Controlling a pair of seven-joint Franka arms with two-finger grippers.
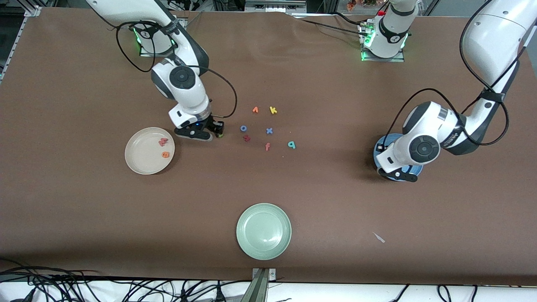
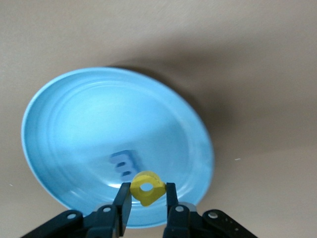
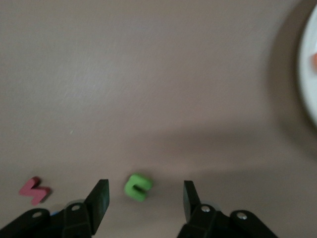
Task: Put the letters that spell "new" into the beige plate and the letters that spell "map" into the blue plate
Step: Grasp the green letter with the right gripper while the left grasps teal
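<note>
My left gripper (image 2: 146, 191) hangs over the blue plate (image 2: 99, 114), shut on the yellow a (image 2: 147, 188). The blue m (image 2: 126, 163) lies in that plate under it. The teal p (image 1: 291, 144) lies on the table among the loose letters. My right gripper (image 3: 143, 198) is low over the table beside the beige plate (image 1: 142, 161), open, and the green n (image 3: 138, 187) lies on the cloth between its fingers, untouched. The salmon w (image 1: 162, 141) and the orange e (image 1: 166, 154) lie in the beige plate.
Loose letters lie mid-table: orange v (image 1: 255, 110), yellow k (image 1: 273, 110), blue o (image 1: 243, 128), blue x (image 1: 269, 131), a dark red letter (image 1: 246, 138) and a salmon f (image 1: 267, 146). A pale green plate (image 1: 264, 230) sits near the front edge.
</note>
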